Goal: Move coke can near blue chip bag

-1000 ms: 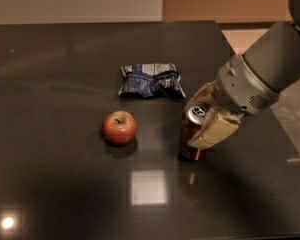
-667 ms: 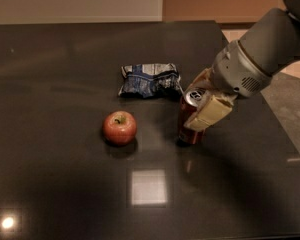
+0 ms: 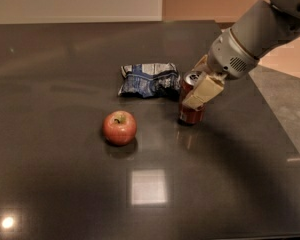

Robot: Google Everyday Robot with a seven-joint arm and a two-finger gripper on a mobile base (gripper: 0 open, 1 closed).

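progress | coke can (image 3: 191, 113) pinched by gripper (image 3: 197, 91); blue chip bag (image 3: 149, 79) just left of gripper; nearness judged reached; release left

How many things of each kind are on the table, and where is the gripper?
Cans: 1, the can, red, just right of the bag
Chip bags: 1, the bag, blue
Apples: 1, the apple, red
Total: 3
The gripper is shut on the can.

No print is legible on the coke can (image 3: 191, 115) or the blue chip bag (image 3: 147, 79); the gripper (image 3: 193, 93) clasps the can just right of the bag.
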